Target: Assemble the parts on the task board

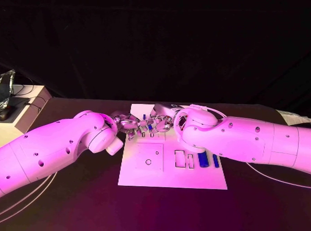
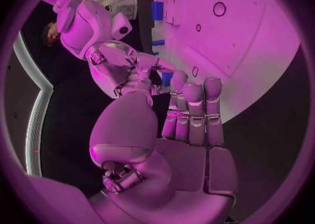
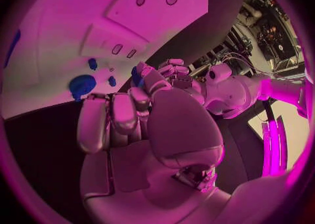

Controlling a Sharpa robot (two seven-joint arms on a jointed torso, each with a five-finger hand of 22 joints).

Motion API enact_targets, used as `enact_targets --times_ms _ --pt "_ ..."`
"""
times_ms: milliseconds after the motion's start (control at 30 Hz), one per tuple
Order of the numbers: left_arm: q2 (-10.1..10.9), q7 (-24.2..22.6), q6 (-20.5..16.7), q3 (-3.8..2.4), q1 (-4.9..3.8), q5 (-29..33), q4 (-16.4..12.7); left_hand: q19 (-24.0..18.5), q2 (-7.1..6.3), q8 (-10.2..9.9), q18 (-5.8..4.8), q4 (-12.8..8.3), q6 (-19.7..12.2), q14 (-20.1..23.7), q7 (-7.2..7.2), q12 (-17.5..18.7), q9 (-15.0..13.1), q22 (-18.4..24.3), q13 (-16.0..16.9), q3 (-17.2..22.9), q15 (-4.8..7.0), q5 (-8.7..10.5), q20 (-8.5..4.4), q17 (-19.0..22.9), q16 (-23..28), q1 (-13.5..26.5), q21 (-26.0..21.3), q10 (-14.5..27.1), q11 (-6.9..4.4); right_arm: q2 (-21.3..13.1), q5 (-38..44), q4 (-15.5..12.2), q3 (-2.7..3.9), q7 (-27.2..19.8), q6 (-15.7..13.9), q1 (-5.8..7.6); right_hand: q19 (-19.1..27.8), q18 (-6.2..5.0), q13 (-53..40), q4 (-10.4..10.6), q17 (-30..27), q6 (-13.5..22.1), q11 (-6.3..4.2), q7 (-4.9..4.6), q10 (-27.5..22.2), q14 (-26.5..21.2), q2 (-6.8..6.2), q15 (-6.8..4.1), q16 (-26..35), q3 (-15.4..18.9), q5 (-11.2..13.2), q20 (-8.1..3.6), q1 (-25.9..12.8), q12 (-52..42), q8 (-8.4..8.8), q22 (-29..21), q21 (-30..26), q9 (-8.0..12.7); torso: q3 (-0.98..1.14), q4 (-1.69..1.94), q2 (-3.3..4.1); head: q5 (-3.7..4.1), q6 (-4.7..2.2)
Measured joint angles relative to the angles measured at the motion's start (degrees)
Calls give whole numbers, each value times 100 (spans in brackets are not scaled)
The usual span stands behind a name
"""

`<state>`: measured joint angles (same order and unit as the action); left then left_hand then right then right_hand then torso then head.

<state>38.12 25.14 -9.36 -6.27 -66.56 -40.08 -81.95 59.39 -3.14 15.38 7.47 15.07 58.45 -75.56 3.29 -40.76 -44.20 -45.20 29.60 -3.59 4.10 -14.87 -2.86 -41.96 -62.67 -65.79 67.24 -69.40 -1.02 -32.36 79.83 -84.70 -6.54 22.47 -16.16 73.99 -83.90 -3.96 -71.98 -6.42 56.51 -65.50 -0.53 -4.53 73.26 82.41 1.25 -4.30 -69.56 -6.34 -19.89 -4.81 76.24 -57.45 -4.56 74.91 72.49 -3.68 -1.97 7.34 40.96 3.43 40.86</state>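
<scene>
The white task board (image 1: pixel 170 176) lies in the middle of the black table. Above its far half my left hand (image 1: pixel 130 126) and right hand (image 1: pixel 164 123) meet fingertip to fingertip. A small blue part (image 1: pixel 150 127) sits between them, touched by fingers of both hands. In the left wrist view the blue part (image 2: pixel 166 79) is at the tips of my left hand (image 2: pixel 191 112), against the right hand (image 2: pixel 128 69). In the right wrist view the blue part (image 3: pixel 136 73) is at the thumb of my right hand (image 3: pixel 128 112), with the left hand (image 3: pixel 172 70) beside it.
Two blue parts (image 1: pixel 203 160) (image 1: pixel 216 160) lie at the board's right, next to two empty slots (image 1: pixel 180 159). Three more blue parts (image 3: pixel 82 85) lie near the board's far edge. A pale box (image 1: pixel 17 115) with cables stands at the table's left.
</scene>
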Motion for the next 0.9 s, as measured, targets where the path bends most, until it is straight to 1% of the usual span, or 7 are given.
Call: enact_targets --times_ms 433,567,600,633,733,800,900 --pt "-38 102 77 4 -1 -91 17 0 116 -29 0 -212 5 0 4 21 -15 -63 -11 115 0 0 0 7 0 -123 -32 0 0 -10 36 -104 -3 59 18 -42 0 0 -10 -7 -1 -1 1 1 1 0 -1 0 22 7 -33 0 1 13 19 -1 0 0 6 -6 13 -37 37" --pt "-51 124 101 4 -2 -105 25 0 185 -59 0 -325 44 0 1 21 -25 -92 -11 114 0 0 0 7 0 -192 -45 0 0 -10 50 -109 -5 73 22 -45 0 0 -10 -7 -1 -1 2 1 2 0 -9 0 22 7 -33 0 7 13 23 2 0 -4 5 -7 13 -38 48" --pt "-52 131 111 4 -2 -109 26 0 170 -62 0 -346 49 0 -5 21 -31 -96 -11 123 0 0 0 7 0 -232 -45 -1 0 -10 55 -110 -5 77 23 -45 0 0 -10 -7 -1 -3 9 3 9 0 -39 0 22 7 -34 0 -22 13 19 4 0 -10 5 -7 13 -36 50" --pt "-52 136 122 4 -2 -111 26 0 190 -63 0 -394 68 0 -24 21 -31 -107 -11 128 0 0 0 7 0 -269 -45 -1 0 -9 58 -111 -5 80 24 -45 0 0 -10 -7 -1 -3 9 3 9 0 -39 0 22 7 -37 0 -22 13 15 4 0 -10 5 -8 13 -34 54" --pt "-52 154 154 7 -2 -118 26 0 166 -71 0 -547 112 1 -24 21 -29 -142 -11 147 0 0 0 -3 0 -435 -45 -1 0 -5 70 -120 -5 90 24 -46 0 0 -10 -7 -1 -3 10 3 9 0 -39 0 22 7 -38 0 -23 13 0 4 0 -10 7 -9 13 -32 59" --pt "-51 165 176 8 -2 -122 26 0 204 -90 0 -593 121 0 -33 21 -24 -161 -11 179 0 0 0 -15 -3 -488 -45 -2 -1 -4 78 -127 -5 96 23 -47 0 0 -12 -7 -1 -4 10 3 9 0 -39 0 22 7 -45 0 -22 13 0 4 0 -10 7 -9 12 -29 65" --pt "-52 185 210 11 -2 -130 27 0 190 -141 0 -652 166 0 -41 21 14 -196 -11 277 0 0 0 -35 -30 -529 -45 -24 -22 -5 93 -146 -5 109 18 -47 0 0 -18 -7 -2 -4 10 3 9 0 -39 0 22 8 -74 0 -23 13 0 4 0 -10 7 -5 11 -27 70"
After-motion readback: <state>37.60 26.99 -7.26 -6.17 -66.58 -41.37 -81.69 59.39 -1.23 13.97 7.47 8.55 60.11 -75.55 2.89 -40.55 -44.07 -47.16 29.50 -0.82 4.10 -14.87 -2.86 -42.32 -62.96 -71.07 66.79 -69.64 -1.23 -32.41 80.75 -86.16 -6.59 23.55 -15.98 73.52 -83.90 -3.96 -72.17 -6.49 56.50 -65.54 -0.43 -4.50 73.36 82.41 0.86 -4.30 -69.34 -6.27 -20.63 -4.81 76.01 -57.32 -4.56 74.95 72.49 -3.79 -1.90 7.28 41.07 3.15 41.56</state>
